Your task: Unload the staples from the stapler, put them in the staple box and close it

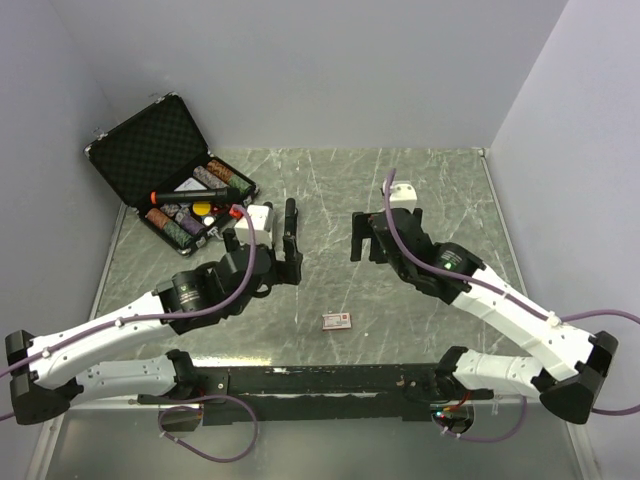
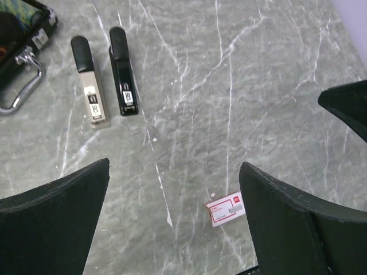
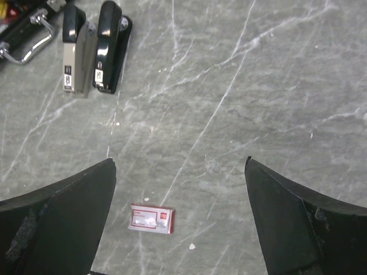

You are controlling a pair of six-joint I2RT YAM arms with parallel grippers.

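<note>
Here, table: a grey marble-patterned table top (image 1: 430, 190) veined in white, walled by pale panels (image 1: 300, 70).
Staplers: a slim all-black stapler (image 2: 123, 71) and a silver metal stapler (image 2: 90, 83) with a black cap lie flat, side by side and parallel on the bare marble. They do not touch.
Stapler surroundings: the silver one is nearer the chrome handle (image 2: 27, 87) of the open black carrying case (image 1: 150, 150). The case sits at the far left corner with coloured cylinders (image 1: 185, 225) in its tray.
Staple box: a small red-and-white cardboard box (image 1: 337, 321) lies alone, well apart from both staplers and nearer the arm bases than either claw.
Left claw: the left gripper (image 2: 175, 169) is spread wide above the table, with nothing between its black fingers (image 2: 57, 223). In its wrist view the staplers are at the upper left, and the box lies low down, just beside the right-hand finger.
Right claw: the right gripper (image 3: 179, 166) is also spread wide and empty above the marble. In its view the staplers sit at the upper left, and the box lies low between the fingers, closer to the left-hand one.
Claws to each other: apart, on either side of the table's middle, neither touching a stapler.
</note>
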